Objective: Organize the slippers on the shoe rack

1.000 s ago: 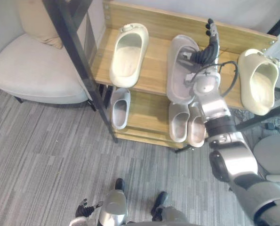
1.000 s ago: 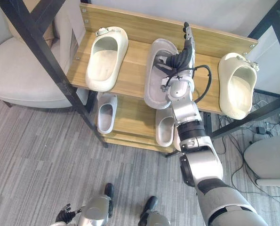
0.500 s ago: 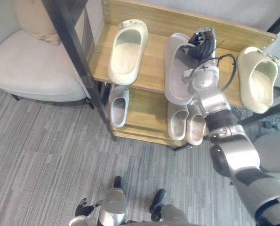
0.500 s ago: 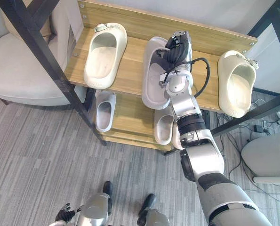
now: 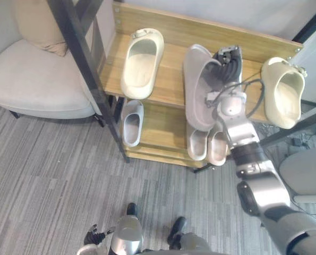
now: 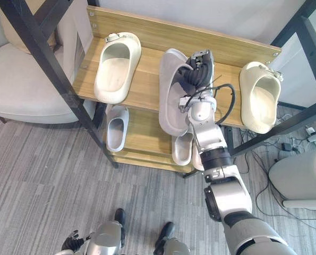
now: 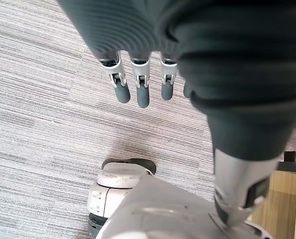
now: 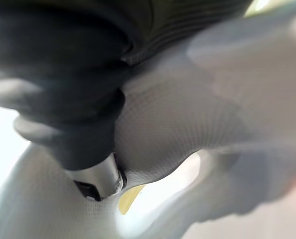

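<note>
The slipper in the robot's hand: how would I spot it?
On the wooden shoe rack, look midway along the top shelf. The grey slipper there is tilted up, gripped by the right hand; the cream slippers beside it lie flat.

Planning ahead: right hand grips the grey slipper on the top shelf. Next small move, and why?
Probably lift the grey slipper off the top shelf: the right hand is curled on it, and it separates the left cream slipper from the right cream slipper.

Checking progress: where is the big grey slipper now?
Eye views: the grey slipper is mid top shelf, between the left cream slipper and the right cream slipper, gripped by the right hand.
</note>
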Controlling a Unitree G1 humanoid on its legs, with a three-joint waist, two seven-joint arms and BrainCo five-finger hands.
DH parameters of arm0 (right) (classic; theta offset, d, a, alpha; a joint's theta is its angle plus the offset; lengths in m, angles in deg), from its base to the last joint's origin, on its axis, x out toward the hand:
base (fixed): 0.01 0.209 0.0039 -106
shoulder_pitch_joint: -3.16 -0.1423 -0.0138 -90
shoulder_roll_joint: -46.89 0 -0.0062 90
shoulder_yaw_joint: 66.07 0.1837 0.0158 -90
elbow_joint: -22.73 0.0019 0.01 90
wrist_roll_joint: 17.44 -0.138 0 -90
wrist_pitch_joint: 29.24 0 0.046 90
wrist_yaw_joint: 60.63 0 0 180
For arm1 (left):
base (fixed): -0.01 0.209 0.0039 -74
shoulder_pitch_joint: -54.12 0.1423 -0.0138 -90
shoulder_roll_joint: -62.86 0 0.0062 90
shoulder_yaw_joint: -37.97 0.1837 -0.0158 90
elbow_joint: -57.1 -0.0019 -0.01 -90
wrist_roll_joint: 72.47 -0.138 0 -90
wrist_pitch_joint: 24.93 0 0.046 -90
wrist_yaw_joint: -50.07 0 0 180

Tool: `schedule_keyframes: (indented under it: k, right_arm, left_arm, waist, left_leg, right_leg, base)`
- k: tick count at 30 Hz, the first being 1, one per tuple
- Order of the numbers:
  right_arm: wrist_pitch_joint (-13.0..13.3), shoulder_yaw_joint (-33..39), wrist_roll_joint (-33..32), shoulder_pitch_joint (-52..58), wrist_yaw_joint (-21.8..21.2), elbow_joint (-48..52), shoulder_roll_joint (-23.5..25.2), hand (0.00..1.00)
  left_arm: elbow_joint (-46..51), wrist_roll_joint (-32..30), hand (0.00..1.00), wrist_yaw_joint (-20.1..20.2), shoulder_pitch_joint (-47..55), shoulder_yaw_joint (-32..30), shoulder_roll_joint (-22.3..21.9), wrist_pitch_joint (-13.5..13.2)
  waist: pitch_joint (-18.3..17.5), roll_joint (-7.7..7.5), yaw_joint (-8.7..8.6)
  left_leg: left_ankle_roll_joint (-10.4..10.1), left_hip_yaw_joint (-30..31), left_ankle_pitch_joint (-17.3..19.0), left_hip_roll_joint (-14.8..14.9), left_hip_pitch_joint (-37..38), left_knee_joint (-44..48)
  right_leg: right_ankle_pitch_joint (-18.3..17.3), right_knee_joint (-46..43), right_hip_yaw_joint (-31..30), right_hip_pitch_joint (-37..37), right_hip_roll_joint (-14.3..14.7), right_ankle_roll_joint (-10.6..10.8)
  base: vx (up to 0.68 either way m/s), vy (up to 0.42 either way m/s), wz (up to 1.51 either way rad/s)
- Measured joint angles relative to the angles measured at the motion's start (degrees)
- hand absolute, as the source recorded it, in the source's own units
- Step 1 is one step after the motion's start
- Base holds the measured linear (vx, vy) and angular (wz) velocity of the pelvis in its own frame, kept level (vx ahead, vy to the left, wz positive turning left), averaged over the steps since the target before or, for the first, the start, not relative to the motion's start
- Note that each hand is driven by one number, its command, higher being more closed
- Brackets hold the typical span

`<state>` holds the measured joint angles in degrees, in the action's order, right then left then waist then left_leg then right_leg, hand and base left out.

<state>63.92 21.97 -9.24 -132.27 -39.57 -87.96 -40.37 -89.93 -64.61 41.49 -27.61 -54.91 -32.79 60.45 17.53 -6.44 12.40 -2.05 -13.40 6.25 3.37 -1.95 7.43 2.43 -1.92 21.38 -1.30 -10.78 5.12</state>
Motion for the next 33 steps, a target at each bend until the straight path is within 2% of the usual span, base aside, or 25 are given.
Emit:
schedule_keyframes:
  k: [9,19,22,28,33]
  right_arm:
    - [2.2,1.6,-0.6,13.6,0.4,10.9,4.9,1.00]
    - [3.5,1.8,-2.1,23.7,0.0,21.1,8.1,1.00]
    - [4.9,1.7,-4.1,26.8,-0.9,25.3,8.7,1.00]
    - [7.6,1.7,-5.6,32.2,-3.2,32.9,8.8,1.00]
    - [8.6,1.3,-6.1,38.0,-4.9,36.7,10.1,1.00]
  left_arm:
    - [0.0,-2.8,0.00,0.4,1.5,0.2,0.1,0.1]
    - [0.0,-4.5,0.00,0.4,2.3,0.6,-0.2,0.5]
    - [0.0,-5.1,0.00,0.4,3.1,0.9,-0.3,0.4]
    - [0.0,-5.6,0.00,0.4,3.3,1.2,-0.5,0.4]
    - [0.0,-5.7,0.00,0.4,3.8,1.8,-0.6,0.4]
  waist:
    - [-3.3,0.18,-1.28]
    - [-4.9,1.01,-2.59]
    - [-6.8,1.39,-3.03]
    - [-7.9,1.96,-3.47]
    - [-8.8,2.48,-4.30]
  left_leg:
    - [0.2,0.1,-0.8,-0.8,1.1,-1.4]
    - [0.1,0.5,-2.8,-1.2,1.9,-3.6]
    - [0.1,0.8,-2.9,-1.2,2.5,-4.5]
    - [0.1,0.9,-3.0,-1.4,3.3,-4.7]
    - [0.1,0.6,-3.0,-1.9,3.8,-5.4]
  right_leg:
    - [-0.1,0.7,0.1,-0.8,-0.3,0.1]
    - [-0.2,1.6,0.3,-1.2,-0.4,0.3]
    - [-0.1,2.3,0.4,-1.9,-0.4,0.4]
    - [0.0,3.1,0.7,-2.7,-0.4,0.6]
    - [0.0,3.3,0.5,-2.9,-0.6,0.8]
  base:
    - [0.00,-0.002,0.01]
    - [-0.04,-0.020,0.02]
    - [0.00,-0.011,0.03]
    - [0.00,-0.001,0.01]
    - [0.00,0.003,-0.02]
